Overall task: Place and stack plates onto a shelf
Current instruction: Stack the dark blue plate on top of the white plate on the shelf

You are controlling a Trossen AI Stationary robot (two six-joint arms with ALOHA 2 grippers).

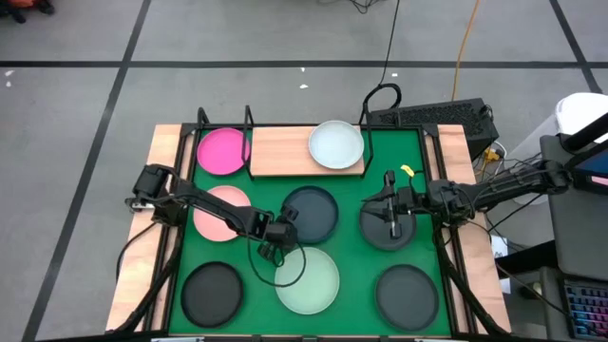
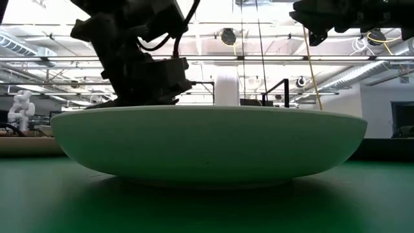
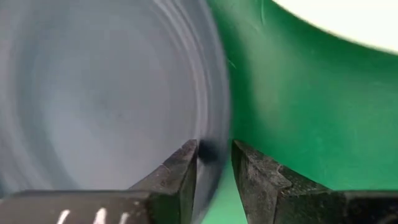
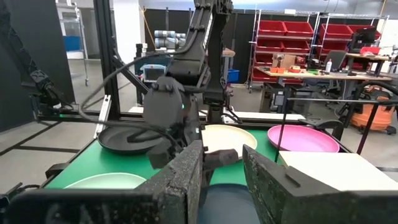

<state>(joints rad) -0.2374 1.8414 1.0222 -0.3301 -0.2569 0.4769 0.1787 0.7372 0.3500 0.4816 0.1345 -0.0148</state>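
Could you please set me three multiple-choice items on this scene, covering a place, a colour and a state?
1. Where is the left gripper?
A. at the rim of the middle dark plate
B. over the magenta plate
C. off the table

2. What colour is the plate on the shelf board?
A. mint
B. black
C. white

3. How is the right gripper?
A. shut on a pink plate
B. open, holding nothing
C. shut on a mint plate

Answers: 1 A, as its wrist view shows that rim at its tips. 2 C, as the high view shows. 3 B, as its wrist view shows a bare gap.
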